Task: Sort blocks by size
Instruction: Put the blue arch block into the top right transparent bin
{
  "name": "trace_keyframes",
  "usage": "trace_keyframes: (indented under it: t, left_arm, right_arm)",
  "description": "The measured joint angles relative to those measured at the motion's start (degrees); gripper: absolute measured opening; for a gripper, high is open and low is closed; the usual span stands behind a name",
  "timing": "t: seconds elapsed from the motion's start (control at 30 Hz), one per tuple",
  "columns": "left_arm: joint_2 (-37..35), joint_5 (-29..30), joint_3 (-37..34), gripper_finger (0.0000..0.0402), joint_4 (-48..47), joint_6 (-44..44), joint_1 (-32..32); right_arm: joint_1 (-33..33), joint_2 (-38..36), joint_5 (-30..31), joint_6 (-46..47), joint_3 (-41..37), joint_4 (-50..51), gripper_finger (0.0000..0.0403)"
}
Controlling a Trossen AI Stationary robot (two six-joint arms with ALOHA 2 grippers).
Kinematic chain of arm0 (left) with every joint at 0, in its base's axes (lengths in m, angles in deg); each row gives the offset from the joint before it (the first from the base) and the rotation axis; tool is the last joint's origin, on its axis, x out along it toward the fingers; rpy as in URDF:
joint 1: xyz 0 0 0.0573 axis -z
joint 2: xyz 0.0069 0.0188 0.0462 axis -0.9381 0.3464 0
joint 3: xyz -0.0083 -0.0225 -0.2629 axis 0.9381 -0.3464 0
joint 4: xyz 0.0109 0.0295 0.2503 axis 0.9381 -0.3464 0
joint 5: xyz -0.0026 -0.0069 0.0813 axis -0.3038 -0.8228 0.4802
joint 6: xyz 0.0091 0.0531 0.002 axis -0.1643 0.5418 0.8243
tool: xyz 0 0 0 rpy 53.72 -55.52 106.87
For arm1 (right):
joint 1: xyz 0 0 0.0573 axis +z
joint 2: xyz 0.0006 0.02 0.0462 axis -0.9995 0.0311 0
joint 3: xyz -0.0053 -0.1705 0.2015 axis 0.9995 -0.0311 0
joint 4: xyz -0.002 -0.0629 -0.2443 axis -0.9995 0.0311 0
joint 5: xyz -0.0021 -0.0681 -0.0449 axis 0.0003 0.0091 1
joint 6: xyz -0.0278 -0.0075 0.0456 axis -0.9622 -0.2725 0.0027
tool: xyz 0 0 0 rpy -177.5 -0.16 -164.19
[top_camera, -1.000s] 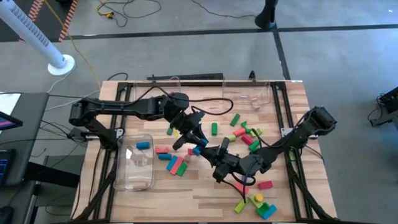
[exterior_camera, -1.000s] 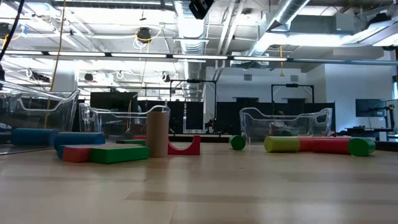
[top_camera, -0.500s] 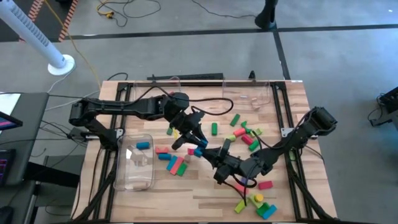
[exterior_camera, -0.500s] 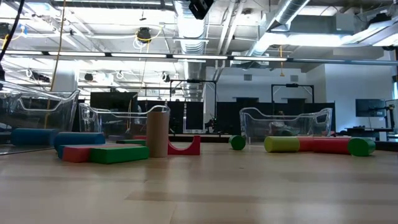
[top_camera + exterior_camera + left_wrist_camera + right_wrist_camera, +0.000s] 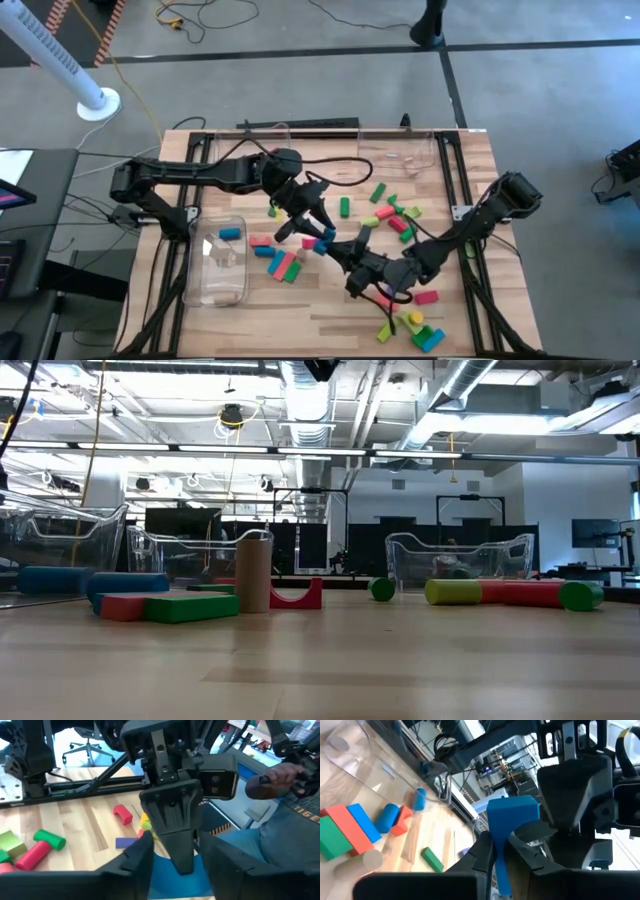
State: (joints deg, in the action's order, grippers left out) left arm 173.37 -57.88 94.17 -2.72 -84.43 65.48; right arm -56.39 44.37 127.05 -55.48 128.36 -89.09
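The blue block (image 5: 512,815) is hanging above the table's middle, passing between the arms. The right gripper (image 5: 500,851) is pinching its thin lower edge, fingers clamped on it. The left gripper (image 5: 303,222) is facing it, jaws parting around its end. It is looking light, rigid and smooth, so flat faces are probably offering the safest hold. Other blocks (image 5: 283,262) are lying scattered beside the clear bin (image 5: 215,290).

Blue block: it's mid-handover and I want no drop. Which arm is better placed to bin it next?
Right, probably. Its fingers are shut on the blue block, while the left fingers stand apart around it, so that arm has no grip.
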Motion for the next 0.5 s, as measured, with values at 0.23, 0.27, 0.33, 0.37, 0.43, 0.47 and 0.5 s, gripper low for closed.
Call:
trace_keyframes:
  t: [0.23, 0.27, 0.33, 0.37, 0.43, 0.47, 0.5]
  left_arm:
    - [-1.46, 0.9, 0.0, 0.0202, -2.7, 2.47, -1.1]
    - [-2.17, 1.65, 0.0, 0.0203, -3.98, 3.08, -1.4]
    - [-3.7, 3.88, 0.0, 0.0203, -7.26, 4.62, -1.96]
    - [-4.64, 5.79, 0.0, 0.0203, -9.1, 5.68, -2.18]
    - [-6.72, 10.12, 0.01, 0.0202, -14.18, 7.98, -2.39]
    - [-7.78, 12.04, 0.02, 0.0202, -16.62, 9.05, -2.4]
    - [-8.84, 13.72, 0.02, 0.0201, -19.32, 10.14, -2.4]
  right_arm:
    - [0.47, 0.0, 3.52, 2.28, 0.0, 2.67, 0.0065]
    - [0.48, 0.0, 4.32, 2.71, 0.0, 3.12, 0.0065]
    - [0.45, 0.0, 6.24, 4.06, 0.0, 4.39, 0.0065]
    - [0.44, -0.1, 7.16, 5.17, 0.0, 5.34, 0.0065]
    - [0.15, -0.37, 8.76, 8.55, 0.0, 8.29, 0.0065]
    - [-0.23, -0.59, 9.52, 10.87, 0.02, 10.6, 0.0065]
    - [-0.61, -0.81, 10.21, 13.34, 0.02, 13.06, 0.0065]
